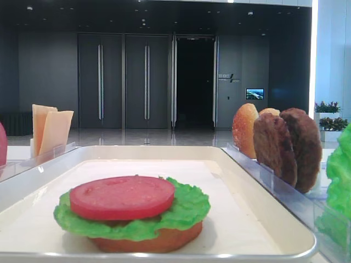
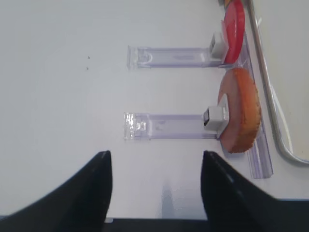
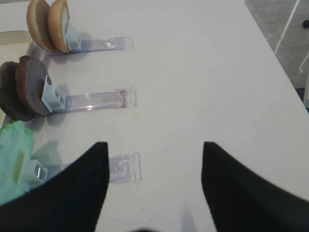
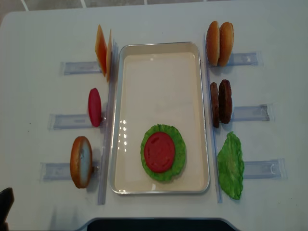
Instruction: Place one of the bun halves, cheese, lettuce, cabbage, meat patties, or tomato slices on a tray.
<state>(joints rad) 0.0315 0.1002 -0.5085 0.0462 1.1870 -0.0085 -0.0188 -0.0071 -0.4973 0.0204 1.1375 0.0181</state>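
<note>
A large shallow white rectangular tray (image 1: 258,216) with a glossy raised rim filled the foreground. Near its front edge lay a stack: an orange-brown bun half (image 1: 159,241) at the bottom, a ruffled bright green lettuce leaf (image 1: 186,211) on it, and a smooth pinkish-red tomato slice (image 1: 122,197) on top. Right of the tray, two dark brown rough meat patties (image 1: 288,147) and two bun halves (image 1: 245,130) stood on edge in clear plastic racks (image 1: 269,178). At left stood pale yellow-orange cheese slices (image 1: 50,130).

On the tray (image 1: 263,181), the lettuce (image 1: 186,211) hides most of the bun half (image 1: 164,241) beneath; the frame edge crops the standing tomato slice (image 1: 1,145).
</note>
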